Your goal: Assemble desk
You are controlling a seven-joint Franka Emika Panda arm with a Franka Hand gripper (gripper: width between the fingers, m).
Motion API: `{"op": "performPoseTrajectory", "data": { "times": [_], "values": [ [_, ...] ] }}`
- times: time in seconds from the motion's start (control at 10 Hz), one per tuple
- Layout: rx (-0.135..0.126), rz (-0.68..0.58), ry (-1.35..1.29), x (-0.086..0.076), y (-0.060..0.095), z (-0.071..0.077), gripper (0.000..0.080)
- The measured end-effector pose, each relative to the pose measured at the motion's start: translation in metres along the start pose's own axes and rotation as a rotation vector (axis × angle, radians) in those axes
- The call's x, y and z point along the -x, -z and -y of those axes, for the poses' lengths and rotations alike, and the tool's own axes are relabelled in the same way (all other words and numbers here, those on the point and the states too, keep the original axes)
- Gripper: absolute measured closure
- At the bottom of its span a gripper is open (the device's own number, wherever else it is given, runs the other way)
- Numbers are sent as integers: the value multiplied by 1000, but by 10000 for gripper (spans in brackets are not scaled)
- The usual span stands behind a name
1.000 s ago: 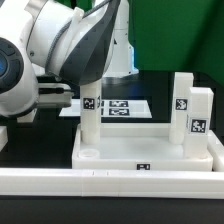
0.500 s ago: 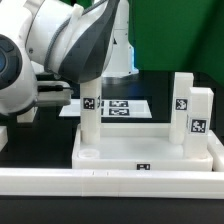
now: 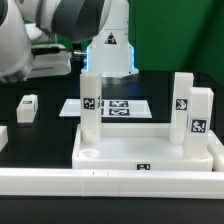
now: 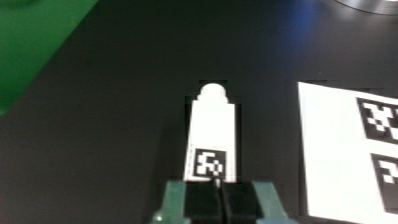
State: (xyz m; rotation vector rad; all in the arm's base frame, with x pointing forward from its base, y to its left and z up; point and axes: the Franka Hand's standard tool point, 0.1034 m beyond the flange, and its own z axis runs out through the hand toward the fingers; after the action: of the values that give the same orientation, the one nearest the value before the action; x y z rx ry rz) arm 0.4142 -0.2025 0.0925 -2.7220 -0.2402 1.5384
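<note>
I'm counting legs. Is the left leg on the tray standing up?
Upright: the leg stands straight on the tabletop, tag facing the camera.

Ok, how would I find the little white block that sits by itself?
Find the white tabletop tray with tall legs standing in it. Look off its edge to the exterior view's left, onto the black table. The small white block there sits alone outside the tray, a leg lying on its side.

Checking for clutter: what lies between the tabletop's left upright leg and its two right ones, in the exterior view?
Only bare tabletop separates the left leg from the right legs; the exterior view shows it.
</note>
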Motion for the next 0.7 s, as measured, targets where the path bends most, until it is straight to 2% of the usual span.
{"op": "performPoseTrajectory", "data": {
  "times": [0.2,0.3,0.4,0.5,0.6,0.7],
  "values": [
    [1,1,1,-1,-1,0,798],
    [1,2,1,-2,-2,0,689],
    [-1,3,-1,-2,-3,-1,535],
    [-38,10,-41,-1,-9,-6,535],
    [-66,11,-67,-1,-11,-18,364],
    [-72,10,-71,-2,-14,-22,211]
  ]
}}
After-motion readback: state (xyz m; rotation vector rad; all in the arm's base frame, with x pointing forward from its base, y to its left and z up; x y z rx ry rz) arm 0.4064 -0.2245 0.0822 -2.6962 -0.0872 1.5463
